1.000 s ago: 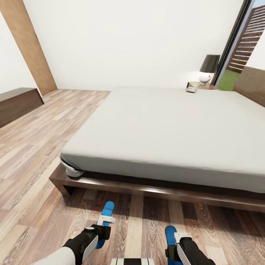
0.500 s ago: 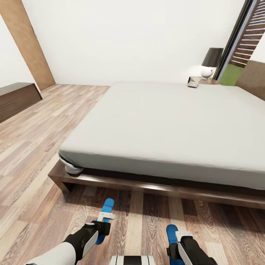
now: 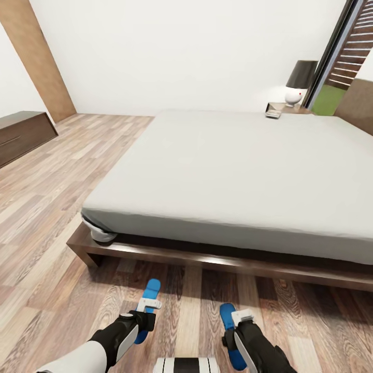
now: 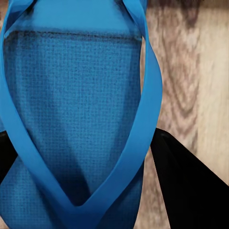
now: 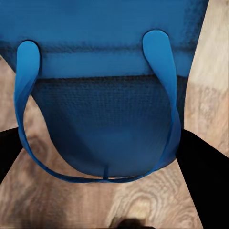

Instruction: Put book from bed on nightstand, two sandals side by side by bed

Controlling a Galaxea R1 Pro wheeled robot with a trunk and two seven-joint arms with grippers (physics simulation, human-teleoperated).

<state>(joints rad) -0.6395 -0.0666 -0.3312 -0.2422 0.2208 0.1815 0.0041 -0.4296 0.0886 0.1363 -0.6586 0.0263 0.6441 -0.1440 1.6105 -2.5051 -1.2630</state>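
Each gripper pinches a blue sandal low over the wood floor, just in front of the bed (image 3: 228,171). The left gripper (image 3: 148,305) holds the left sandal (image 3: 149,296), toe pointing at the bed base; the right gripper (image 3: 239,317) holds the right sandal (image 3: 228,325) a little nearer the robot.

Risks, as a judgement: the two sit apart and not level with each other, so letting go now could leave them staggered rather than side by side. A thin strap (image 4: 143,119) could also catch on a finger as the jaws part, dragging the sandal askew.

Both sandals are flat, bright blue, with a woven-textured sole (image 5: 107,119) and slim V-shaped straps — light, floppy things, probably. Far off, a small flat object — perhaps the book (image 3: 273,114) — lies by the nightstand (image 3: 290,108).
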